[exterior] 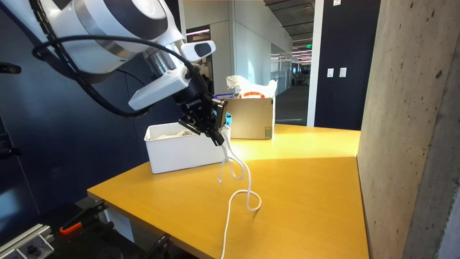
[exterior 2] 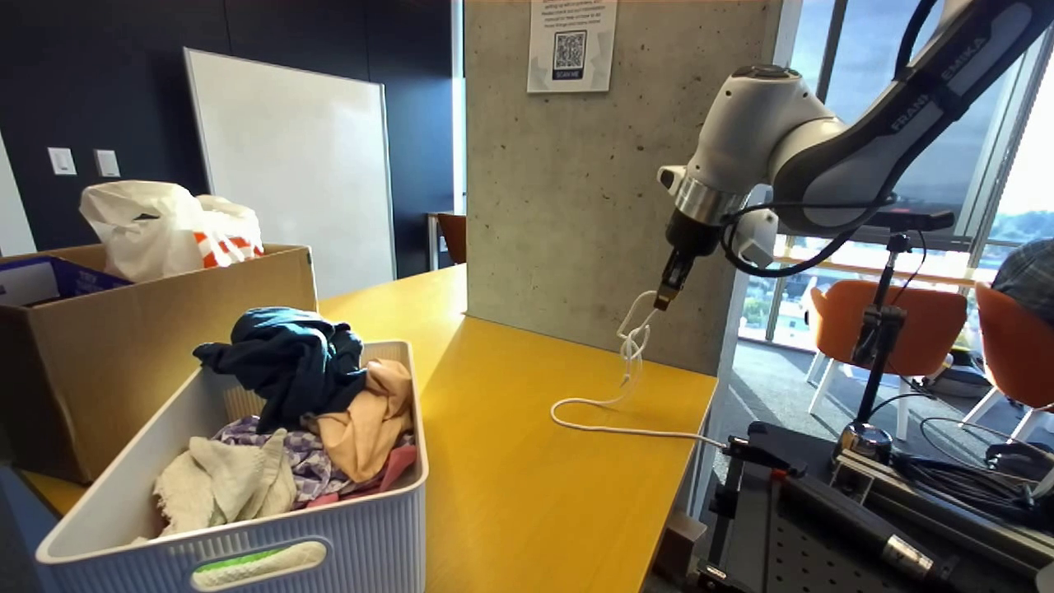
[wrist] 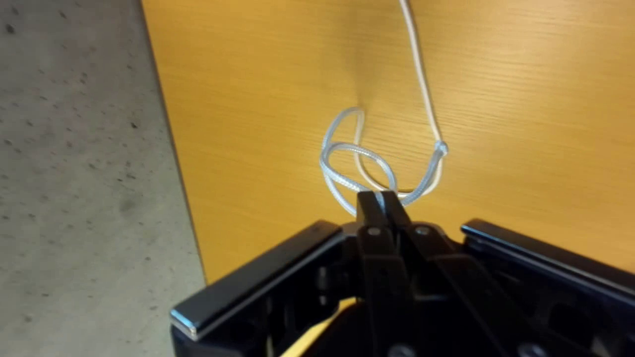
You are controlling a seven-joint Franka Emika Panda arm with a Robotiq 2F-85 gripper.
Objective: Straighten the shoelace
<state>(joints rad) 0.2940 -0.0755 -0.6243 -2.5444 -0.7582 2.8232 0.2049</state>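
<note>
The shoelace is a thin white cord [exterior: 228, 217] that also shows in an exterior view [exterior 2: 626, 430] and in the wrist view [wrist: 421, 79]. My gripper [exterior: 218, 139] is shut on the lace and holds it above the yellow table; it also shows in an exterior view [exterior 2: 664, 298] and in the wrist view [wrist: 381, 199]. Several loops hang tangled below the fingertips, and a short knotted end [wrist: 440, 147] dangles among them. The rest curls down to the table, bends there and runs to the table edge, beside a black clamp [exterior 2: 745, 449]. The stretch between the fingers is mostly hidden.
A white bin [exterior: 187, 154] of crumpled cloths stands on the table, with its rim also in an exterior view [exterior 2: 418, 445]. A cardboard box [exterior: 249, 118] with plastic bags stands behind it. A concrete pillar [exterior: 406, 129] borders the table [exterior: 309, 201] on one side.
</note>
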